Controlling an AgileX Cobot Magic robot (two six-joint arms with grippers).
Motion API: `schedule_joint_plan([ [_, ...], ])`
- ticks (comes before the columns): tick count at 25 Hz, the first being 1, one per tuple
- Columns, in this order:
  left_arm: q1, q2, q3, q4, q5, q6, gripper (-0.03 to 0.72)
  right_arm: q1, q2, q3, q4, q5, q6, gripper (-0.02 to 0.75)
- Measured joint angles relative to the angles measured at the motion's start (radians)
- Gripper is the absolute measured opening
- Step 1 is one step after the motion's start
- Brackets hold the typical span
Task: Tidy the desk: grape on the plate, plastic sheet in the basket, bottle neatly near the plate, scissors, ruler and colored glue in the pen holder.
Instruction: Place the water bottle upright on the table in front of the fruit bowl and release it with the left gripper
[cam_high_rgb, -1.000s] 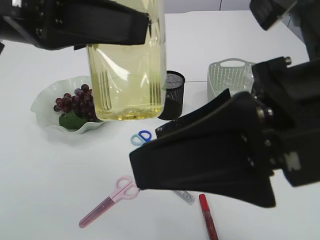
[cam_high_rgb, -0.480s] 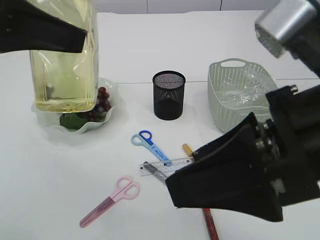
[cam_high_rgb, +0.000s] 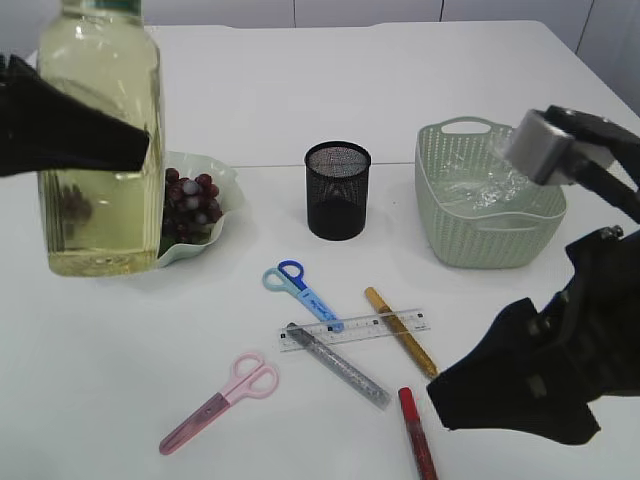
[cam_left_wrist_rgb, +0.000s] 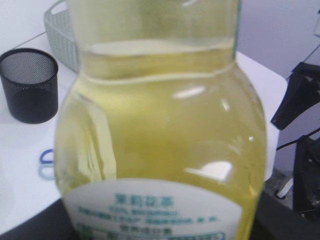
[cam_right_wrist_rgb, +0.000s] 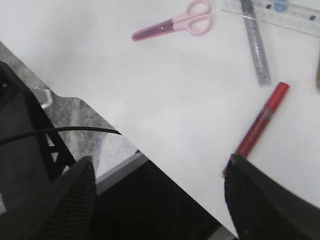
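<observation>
My left gripper (cam_high_rgb: 120, 145) is shut on a clear bottle (cam_high_rgb: 100, 160) of yellow liquid, held upright at the far left and hiding part of the pale green plate (cam_high_rgb: 222, 205) with the grapes (cam_high_rgb: 188, 200). The bottle (cam_left_wrist_rgb: 160, 125) fills the left wrist view. On the table lie blue scissors (cam_high_rgb: 300, 288), pink scissors (cam_high_rgb: 220, 402), a clear ruler (cam_high_rgb: 355, 330), and gold (cam_high_rgb: 400, 332), silver (cam_high_rgb: 340, 365) and red glue (cam_high_rgb: 417, 445). The black mesh pen holder (cam_high_rgb: 337, 190) stands mid-table. The plastic sheet (cam_high_rgb: 490, 185) lies in the basket (cam_high_rgb: 488, 235). My right gripper (cam_right_wrist_rgb: 165, 200) is open and holds nothing, over the table's front edge near the red glue (cam_right_wrist_rgb: 262, 120).
The table's front edge (cam_right_wrist_rgb: 150, 155) runs diagonally under my right gripper, with floor and cables beyond it. Pink scissors (cam_right_wrist_rgb: 175, 25) and the silver glue (cam_right_wrist_rgb: 256, 45) lie farther in. The right arm (cam_high_rgb: 530, 380) fills the lower right of the exterior view.
The left gripper has carried the bottle leftward, from in front of the pen holder to beside the plate. The right gripper has drawn back to the lower right, uncovering the ruler and glue sticks.
</observation>
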Motion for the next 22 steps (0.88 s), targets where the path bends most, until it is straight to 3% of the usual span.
schedule_joint_plan([
  [8, 0.0, 0.0, 0.158, -0.044, -0.317, 0.142, 0.43, 0.0, 0.0, 0.0, -0.084, 0.042, 0.042, 0.585],
  [11, 0.0, 0.0, 0.228, -0.177, -0.405, 0.277, 0.43, 0.0, 0.0, 0.0, -0.088, 0.056, 0.044, 0.585],
  [16, 0.0, 0.0, 0.374, -0.525, -0.498, 0.656, 0.43, 0.0, 0.0, 0.0, -0.088, 0.092, 0.044, 0.585],
  [19, 0.0, 0.0, 0.41, -0.579, -0.558, 0.766, 0.43, 0.0, 0.0, 0.0, -0.089, 0.098, 0.046, 0.585],
  [22, 0.0, 0.0, 0.412, -0.605, -0.581, 0.799, 0.43, 0.0, 0.0, 0.0, -0.09, 0.1, 0.049, 0.585],
])
